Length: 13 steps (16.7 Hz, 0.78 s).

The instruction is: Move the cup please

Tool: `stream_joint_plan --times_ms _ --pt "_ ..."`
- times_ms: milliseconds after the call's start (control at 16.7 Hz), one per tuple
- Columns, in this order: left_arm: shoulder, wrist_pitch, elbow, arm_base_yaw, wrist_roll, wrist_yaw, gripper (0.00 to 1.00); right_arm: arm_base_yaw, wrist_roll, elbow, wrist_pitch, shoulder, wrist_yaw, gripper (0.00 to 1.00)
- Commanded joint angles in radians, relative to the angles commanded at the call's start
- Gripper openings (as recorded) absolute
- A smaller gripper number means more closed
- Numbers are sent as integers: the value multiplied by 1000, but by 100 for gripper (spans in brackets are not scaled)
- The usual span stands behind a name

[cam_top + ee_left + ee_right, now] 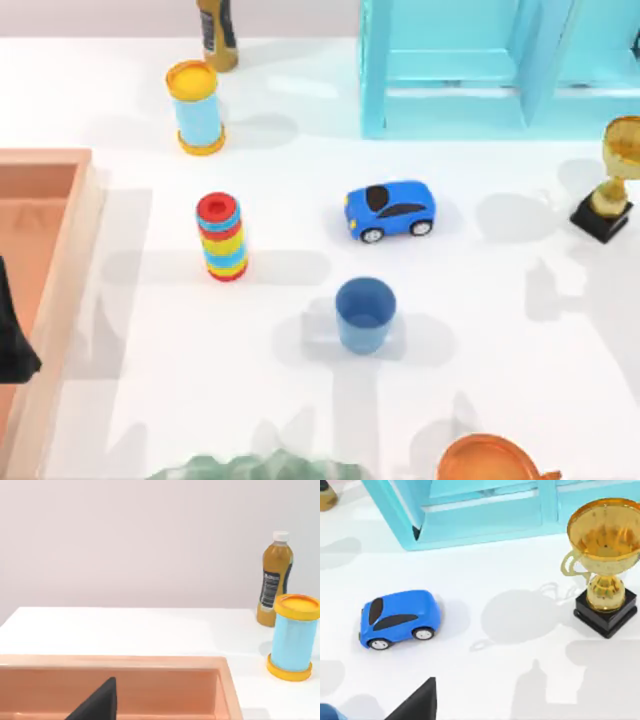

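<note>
The cup (365, 315) is a plain solid-blue tumbler standing upright near the middle of the table, a little in front of the blue toy car (391, 210). A sliver of the cup's blue rim (327, 713) shows in the right wrist view. My left gripper (14, 345) is a dark shape at the far left, over the wooden tray (60, 250), well away from the cup. A dark part of it (97, 702) hangs above the tray's inside. A dark part of my right gripper (417, 702) sits above the table, near the toy car (399, 617).
A light-blue cylinder with yellow rims (197, 107) and a juice bottle (217, 35) stand at the back left. A striped ring stack (222, 237) is left of the cup. A teal shelf (450, 70), a gold trophy (610, 180), an orange cup (490, 462) and a green object (260, 468) ring the space.
</note>
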Motion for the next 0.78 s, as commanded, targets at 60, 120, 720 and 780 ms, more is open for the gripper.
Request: stream_joint_plan --times_ms 60,120,720,780 --pt "0 0 0 0 0 0 100 30 33 83 -60 92 0 100" --pt "0 0 0 0 0 0 100 60 66 167 -122 187 1 100" --pt "0 0 0 0 0 0 100 360 338 966 -685 1104 -1 100" --pt "0 0 0 0 0 0 100 383 356 1027 -727 1174 -2 100"
